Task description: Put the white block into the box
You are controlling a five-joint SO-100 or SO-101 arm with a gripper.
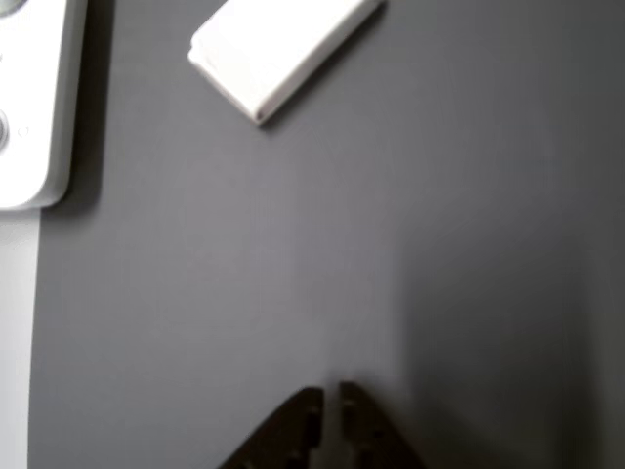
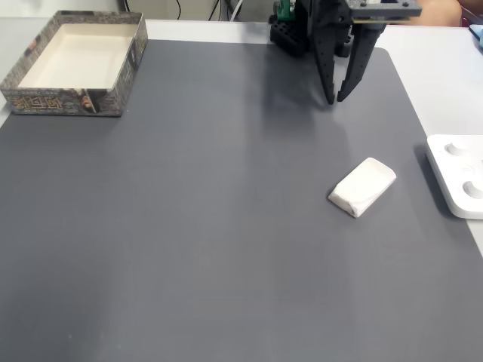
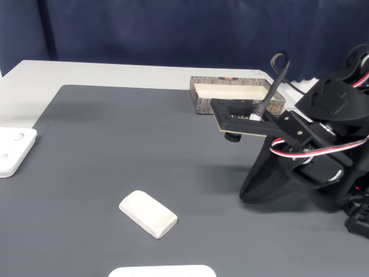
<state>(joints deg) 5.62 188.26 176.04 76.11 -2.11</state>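
The white block (image 2: pixel 362 186) lies flat on the dark grey mat, angled, in front of my gripper (image 2: pixel 335 99) and a little apart from it. My gripper hovers just above the mat with its fingertips nearly touching and nothing between them. In the other view the gripper (image 1: pixel 330 391) enters from the bottom edge and the block (image 1: pixel 273 49) sits at the top. The box (image 2: pixel 72 102), cream inside with a speckled rim, stands at the mat's far left corner. From the side, the block (image 3: pixel 148 213) rests left of the gripper (image 3: pixel 248 193), and the box (image 3: pixel 236 105) is behind the arm.
A white device (image 2: pixel 459 175) with round buttons lies at the mat's right edge, close to the block; it also shows as the device (image 1: pixel 29 98) and the device (image 3: pixel 14 149). Another white rounded object (image 3: pixel 161 271) peeks in at the bottom. The mat (image 2: pixel 196 226) is bare between block and box.
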